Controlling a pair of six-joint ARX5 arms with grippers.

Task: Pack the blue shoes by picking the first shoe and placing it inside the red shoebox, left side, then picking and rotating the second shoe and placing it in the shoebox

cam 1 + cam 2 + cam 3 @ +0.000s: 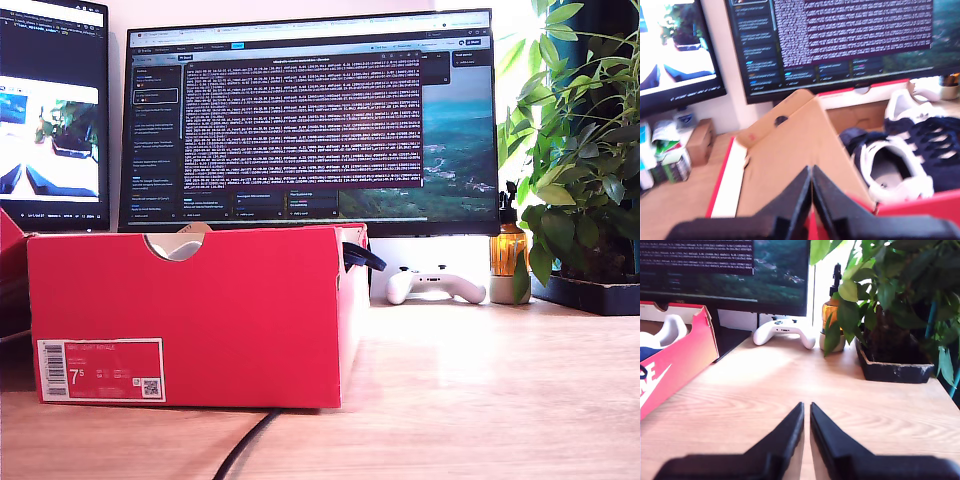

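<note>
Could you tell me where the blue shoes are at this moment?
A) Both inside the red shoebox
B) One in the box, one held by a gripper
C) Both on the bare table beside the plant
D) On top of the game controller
A: the first wrist view shows both blue shoes lying inside the red shoebox, while my second gripper is over bare table, holding nothing.

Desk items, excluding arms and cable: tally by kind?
Shoebox: 1
Shoes, both inside the box: 2
Monitors: 2
Game controller: 1
Amber bottle: 1
Potted plant: 1
Small boxes and packages at the left: several
Total: more than 8
</note>
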